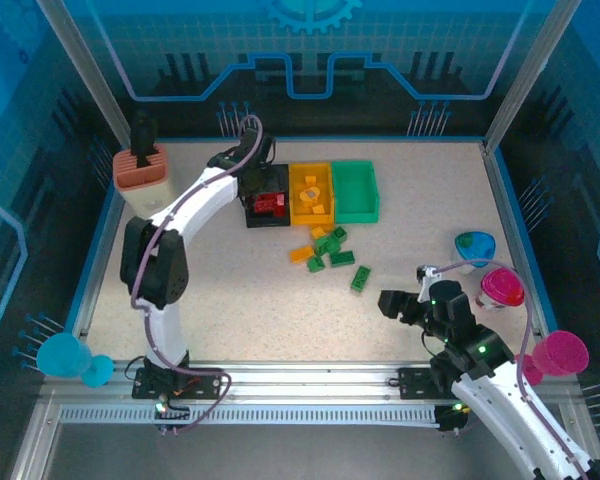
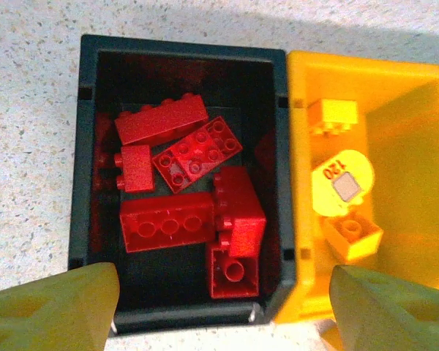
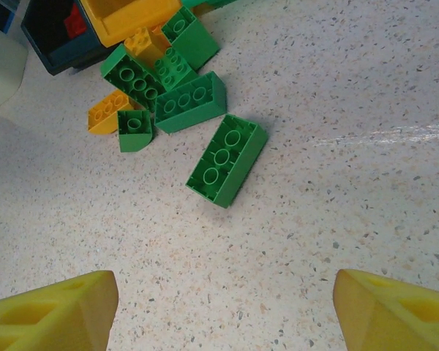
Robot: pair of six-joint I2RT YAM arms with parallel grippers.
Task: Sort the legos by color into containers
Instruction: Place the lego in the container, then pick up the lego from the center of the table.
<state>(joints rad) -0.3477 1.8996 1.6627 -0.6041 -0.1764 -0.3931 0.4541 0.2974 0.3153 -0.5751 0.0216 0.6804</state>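
The black bin [image 2: 84, 183] holds several red legos [image 2: 161, 121], lying loose on its floor. My left gripper [image 2: 219, 314] hangs open over the bin with nothing between its fingers. Beside it, the yellow-orange bin [image 2: 417, 183] holds yellow legos [image 2: 335, 115] and a round label. The green bin [image 1: 355, 195] stands to the right of that. Loose green and yellow-orange legos [image 1: 325, 245] lie in front of the bins. One long green lego [image 3: 227, 159] lies apart, studs down. My right gripper [image 3: 223, 314] is open above bare table, short of that lego [image 1: 392, 303].
A salmon-and-cream holder [image 1: 142, 175] with a black tool stands at the back left. A blue cup [image 1: 474, 245] and a pink cup [image 1: 502, 288] sit at the right edge. Further cups, pink [image 1: 560, 353] and blue [image 1: 65, 357], lie outside the table's side edges.
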